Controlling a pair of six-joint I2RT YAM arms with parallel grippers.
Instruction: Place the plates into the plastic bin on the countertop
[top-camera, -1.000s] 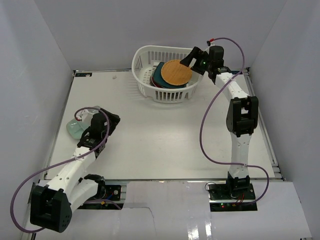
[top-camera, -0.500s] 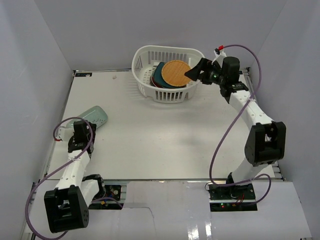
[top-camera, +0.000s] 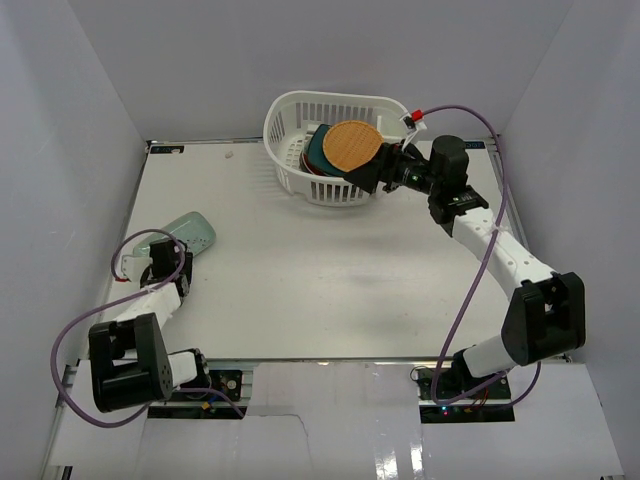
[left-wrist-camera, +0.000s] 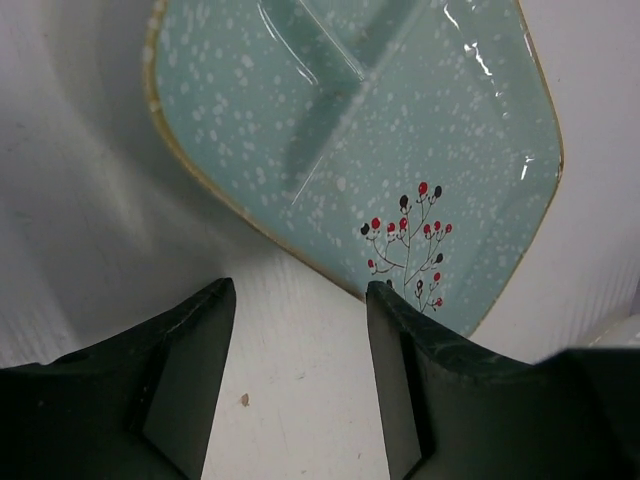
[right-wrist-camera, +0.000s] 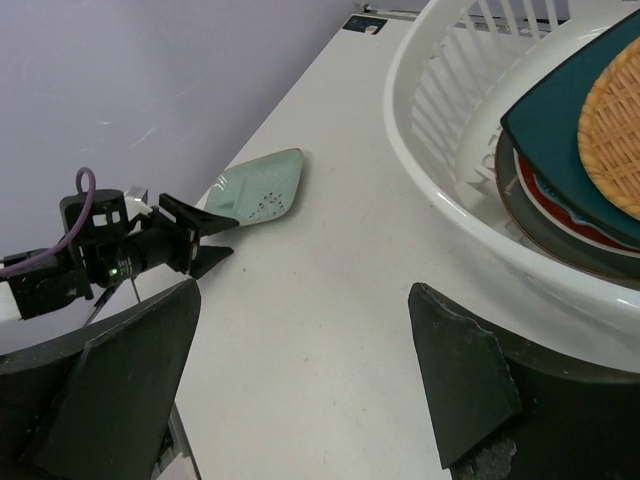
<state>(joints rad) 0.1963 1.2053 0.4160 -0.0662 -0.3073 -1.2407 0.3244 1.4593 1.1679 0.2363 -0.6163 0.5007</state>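
white countertop (top-camera: 300, 275) (pale grey walls (top-camera: 330, 50))

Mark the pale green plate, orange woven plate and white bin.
pale green plate (left-wrist-camera: 440, 130): left wrist view, speckled surface near its middle.
orange woven plate (top-camera: 352, 146): top external view, middle of its face.
white bin (top-camera: 285, 172): top external view, slotted front-left wall.

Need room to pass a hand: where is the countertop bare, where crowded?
Bare: the countertop middle, between pale green plate and right arm, and the far-left corner beside the plastic bin. Crowded: the bin, stacked with plates.
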